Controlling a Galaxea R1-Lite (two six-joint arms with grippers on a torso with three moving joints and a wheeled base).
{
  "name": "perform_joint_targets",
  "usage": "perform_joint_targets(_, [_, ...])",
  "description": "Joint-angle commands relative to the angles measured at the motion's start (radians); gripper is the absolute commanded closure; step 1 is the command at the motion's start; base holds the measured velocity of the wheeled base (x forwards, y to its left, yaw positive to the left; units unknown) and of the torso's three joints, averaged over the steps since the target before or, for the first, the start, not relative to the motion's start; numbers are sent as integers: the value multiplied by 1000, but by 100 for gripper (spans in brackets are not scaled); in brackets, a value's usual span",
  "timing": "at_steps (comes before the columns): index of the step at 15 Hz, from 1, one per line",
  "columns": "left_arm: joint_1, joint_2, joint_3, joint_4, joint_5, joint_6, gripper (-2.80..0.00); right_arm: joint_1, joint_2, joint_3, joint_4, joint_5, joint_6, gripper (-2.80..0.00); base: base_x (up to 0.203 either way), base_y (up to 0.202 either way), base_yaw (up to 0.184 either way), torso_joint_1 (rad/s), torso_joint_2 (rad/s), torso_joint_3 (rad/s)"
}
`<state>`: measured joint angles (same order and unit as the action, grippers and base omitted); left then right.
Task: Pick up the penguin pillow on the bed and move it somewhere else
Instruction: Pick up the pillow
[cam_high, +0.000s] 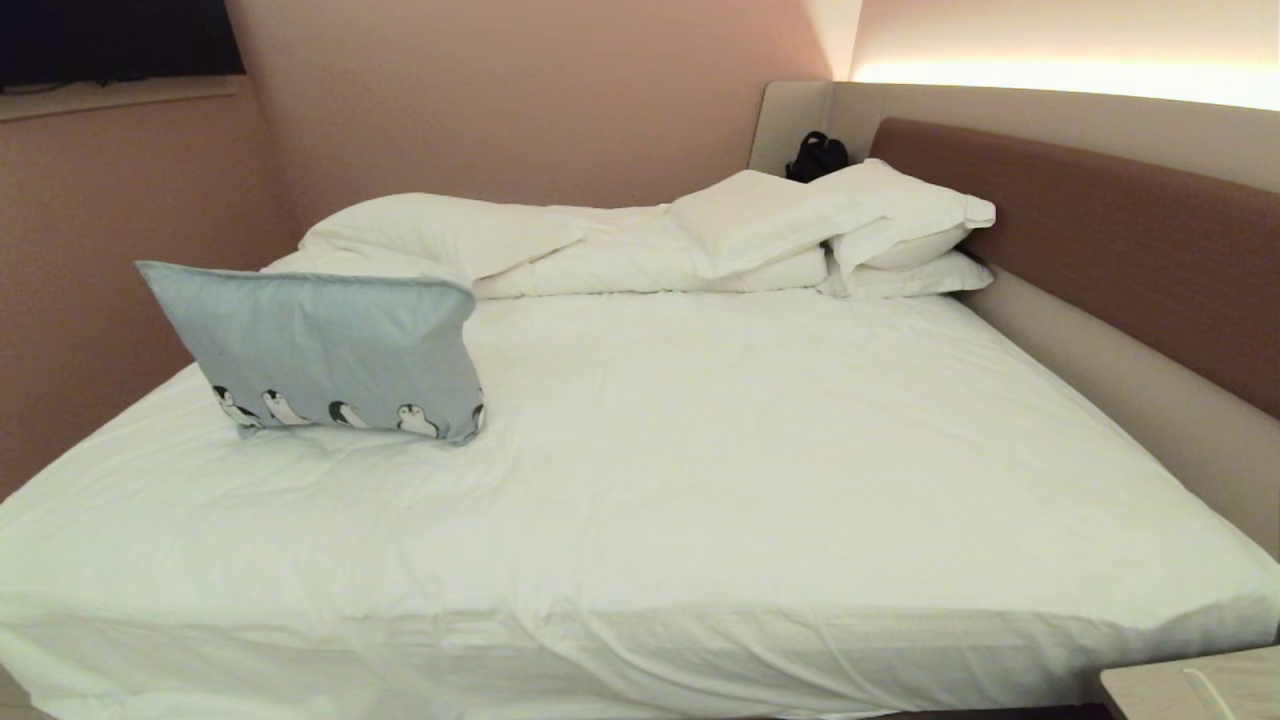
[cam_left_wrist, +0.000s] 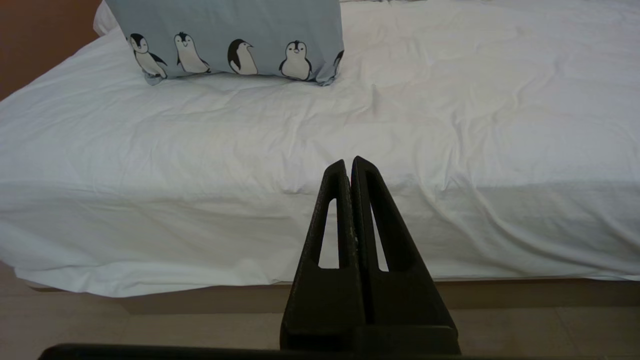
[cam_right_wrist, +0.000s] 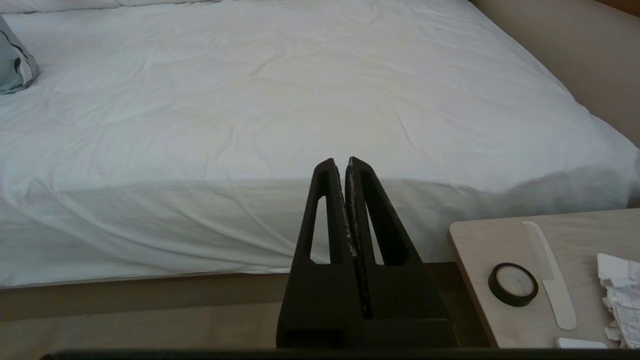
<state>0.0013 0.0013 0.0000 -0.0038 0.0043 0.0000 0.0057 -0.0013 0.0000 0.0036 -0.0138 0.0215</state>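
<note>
The penguin pillow (cam_high: 320, 345) stands propped up on the left side of the bed (cam_high: 700, 450), light blue-grey with a row of black-and-white penguins along its lower edge. It also shows in the left wrist view, penguin pillow (cam_left_wrist: 230, 35), and one corner of it in the right wrist view (cam_right_wrist: 15, 70). My left gripper (cam_left_wrist: 348, 161) is shut and empty, held off the bed's near edge, well short of the pillow. My right gripper (cam_right_wrist: 340, 161) is shut and empty too, before the middle of the bed's near side. Neither arm shows in the head view.
White pillows (cam_high: 900, 225) and a bunched duvet (cam_high: 600, 250) lie along the bed's far side, with a black bag (cam_high: 817, 155) in the corner. A wooden side table (cam_right_wrist: 550, 280) stands at the right of the bed, carrying a tape roll (cam_right_wrist: 512, 284), a white strip and papers.
</note>
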Motion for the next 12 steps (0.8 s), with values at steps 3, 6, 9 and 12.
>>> perform_joint_targets(3, [0, 0, 0, -1, 0, 0, 0, 1, 1, 0, -1, 0, 0, 0, 0, 0, 0, 0, 0, 0])
perform_joint_targets(6, [0, 0, 0, -1, 0, 0, 0, 0, 1, 0, -1, 0, -2, 0, 0, 0, 0, 0, 0, 0])
perform_joint_targets(9, [0, 0, 0, -2, 0, -1, 0, 0, 1, 0, -1, 0, -2, 0, 0, 0, 0, 0, 0, 0])
perform_joint_targets(12, [0, 0, 0, -1, 0, -2, 0, 0, 1, 0, -1, 0, 0, 0, 0, 0, 0, 0, 0, 0])
